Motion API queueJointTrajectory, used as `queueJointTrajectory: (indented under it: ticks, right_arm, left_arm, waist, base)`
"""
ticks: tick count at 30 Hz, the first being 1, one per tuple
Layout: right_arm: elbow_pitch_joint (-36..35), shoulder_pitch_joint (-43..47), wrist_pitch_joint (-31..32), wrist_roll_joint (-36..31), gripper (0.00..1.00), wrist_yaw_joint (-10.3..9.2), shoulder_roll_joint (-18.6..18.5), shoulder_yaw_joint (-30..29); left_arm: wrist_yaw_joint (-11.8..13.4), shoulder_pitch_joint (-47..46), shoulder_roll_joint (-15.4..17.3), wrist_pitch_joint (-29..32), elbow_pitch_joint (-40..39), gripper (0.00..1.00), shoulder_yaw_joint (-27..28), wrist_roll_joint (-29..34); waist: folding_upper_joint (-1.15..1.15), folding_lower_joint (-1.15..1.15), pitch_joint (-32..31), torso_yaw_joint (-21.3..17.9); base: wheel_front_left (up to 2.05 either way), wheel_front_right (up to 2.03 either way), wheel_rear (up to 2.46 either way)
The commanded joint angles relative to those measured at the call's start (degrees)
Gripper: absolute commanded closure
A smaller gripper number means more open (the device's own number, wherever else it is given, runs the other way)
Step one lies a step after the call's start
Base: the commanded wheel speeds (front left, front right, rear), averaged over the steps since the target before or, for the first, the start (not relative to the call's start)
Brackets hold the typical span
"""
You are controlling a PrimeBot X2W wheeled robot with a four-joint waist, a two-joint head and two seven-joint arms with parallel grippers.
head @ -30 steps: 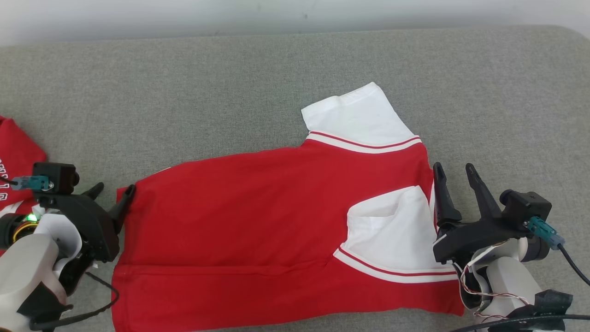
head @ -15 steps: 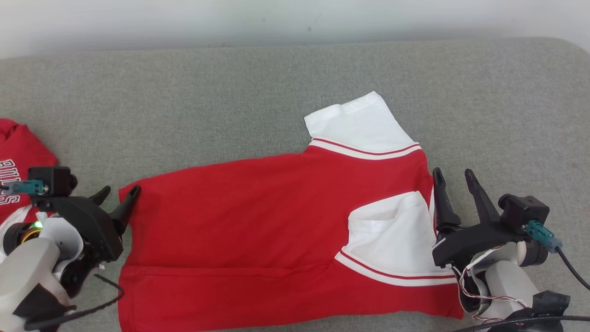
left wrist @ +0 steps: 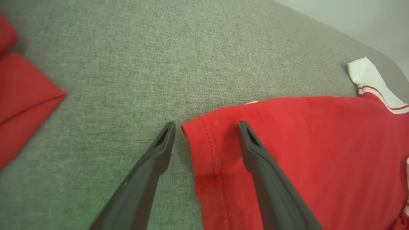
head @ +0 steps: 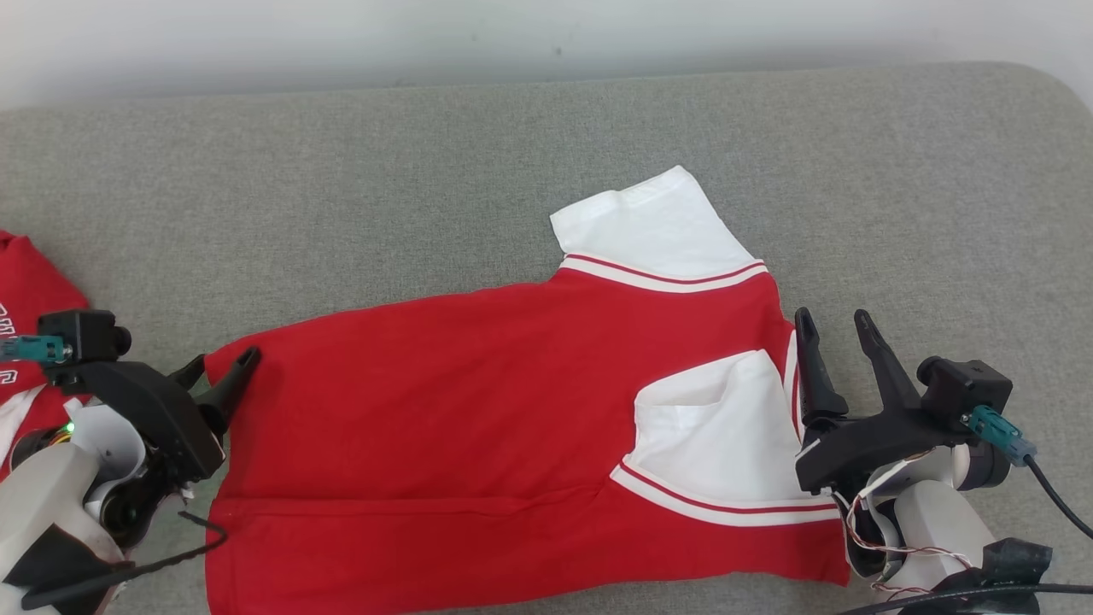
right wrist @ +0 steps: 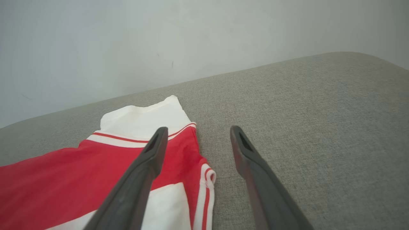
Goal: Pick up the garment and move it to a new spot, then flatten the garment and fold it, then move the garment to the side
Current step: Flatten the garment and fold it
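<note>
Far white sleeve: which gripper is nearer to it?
Right. The right gripper is beside the shirt near the sleeve; the left gripper straddles the hem corner at the opposite end.

grey cushion (head: pixel 427 171), red-white garment (head: pixel 444 401), perhaps second garment (head: pixel 34 282)

The garment (head: pixel 478 384) is soft, matt knit cloth, red with white panels, with a stitched hem. The cushion (head: pixel 341 171) beneath is coarse grey woven fabric. The left gripper (left wrist: pixel 206 124) jaws are smooth, matt dark plastic.
</note>
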Motion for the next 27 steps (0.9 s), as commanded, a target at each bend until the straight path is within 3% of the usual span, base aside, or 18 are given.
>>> queueJointTrajectory:
  ticks: [1,3,4,5,7,8,20,27]
  right_arm:
    - [-0.03,0.27,-0.01,0.08,0.0,-0.07,-0.03,0.05]
    - [0.0,0.26,-0.01,0.13,0.0,-0.07,-0.1,-0.04]
    - [0.01,0.25,-0.01,0.14,0.0,-0.07,-0.14,-0.09]
    - [0.02,0.29,-0.01,0.12,0.0,-0.06,-0.16,-0.16]
    - [0.0,0.29,-0.01,0.02,0.0,-0.07,-0.15,-0.31]
    - [0.02,0.3,-0.01,-0.07,0.0,-0.07,-0.12,-0.4]
    - [3.26,-5.31,0.0,1.18,0.0,-0.07,-1.42,1.15]
    - [17.72,-17.32,0.56,3.35,0.0,-0.07,-4.41,6.92]
  left_arm:
    - [0.04,-0.22,0.35,-0.04,-0.16,0.0,-0.04,-0.94]
    - [0.04,-0.19,0.45,-0.58,-0.6,0.0,-0.07,-1.66]
    - [0.04,-0.2,0.58,-0.83,-0.62,0.22,-0.19,-2.05]
    - [0.04,-0.04,0.58,-0.77,-0.69,0.33,-0.27,-2.67]
    - [0.04,-0.17,0.8,-0.98,-0.87,0.84,-0.73,-2.8]
    - [0.04,-0.19,0.86,-1.01,-0.87,1.0,-0.98,-3.01]
    - [0.04,-1.92,1.08,-8.56,-2.08,1.0,-4.3,-0.94]
    - [0.04,-3.7,-0.58,-12.97,-2.66,1.0,-6.4,-0.87]
  waist:
    - [0.0,0.0,0.11,-0.13]
    - [0.0,0.0,0.15,-0.27]
    - [0.0,0.0,0.13,-0.31]
    - [0.0,0.0,0.1,-0.32]
    - [0.0,0.0,0.05,-0.27]
    - [0.0,0.0,0.01,-0.21]
    - [0.0,0.0,0.03,1.43]
    - [0.0,0.0,1.16,4.11]
  base:
    - [0.0,0.0,0.0]
    - [0.0,0.0,0.0]
    - [0.0,0.0,0.0]
    - [0.0,0.0,0.0]
    - [0.0,0.0,0.0]
    - [0.0,0.0,0.0]
    - [0.0,0.0,0.0]
    - [0.0,0.0,0.0]
